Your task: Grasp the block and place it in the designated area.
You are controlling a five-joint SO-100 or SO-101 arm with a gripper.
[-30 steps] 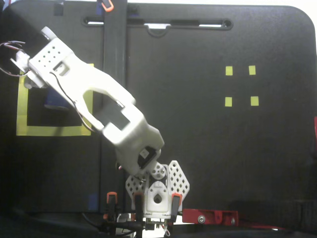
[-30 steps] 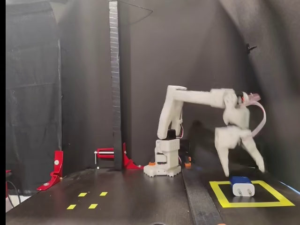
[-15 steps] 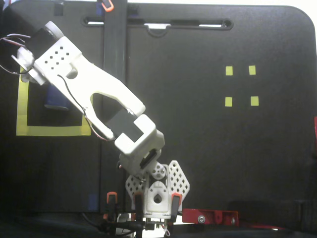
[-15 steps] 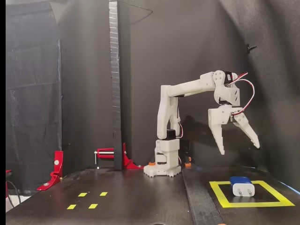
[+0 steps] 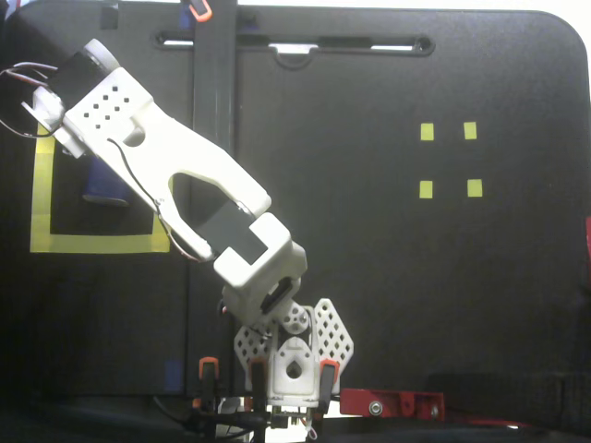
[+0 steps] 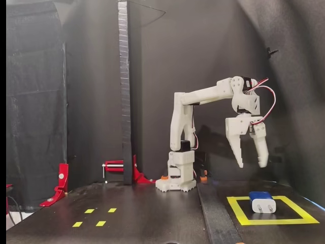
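We see a black table (image 6: 142,213) inside a dark-walled enclosure, with the white arm (image 6: 203,96) rising from its clamped base (image 6: 176,178) at the far side in the front-facing fixed view and reaching out to the right. In the top-down fixed view the same arm (image 5: 175,175) stretches from its base at the near edge up toward the left. The designated area (image 6: 238,211), a square frame of wide yellow tape with a black interior, lies on the table at the right of the front-facing view and at the left edge (image 5: 92,243) of the top-down one, where the arm covers part of it. A tall dark post (image 6: 124,91) stands left of the arm, with red clamps (image 6: 119,168) at its foot. The gripper (image 6: 252,164) hangs well above the frame, its two fingers pointing down with a narrow gap between them and nothing held. The block (image 6: 262,201), dark blue on top with a white face showing two prongs, rests on the black interior of the frame, below the gripper and apart from it; from above we see only a blue portion (image 5: 104,183) beside the arm. Four small yellow markers (image 5: 449,159) sit well apart on the opposite side of the table.
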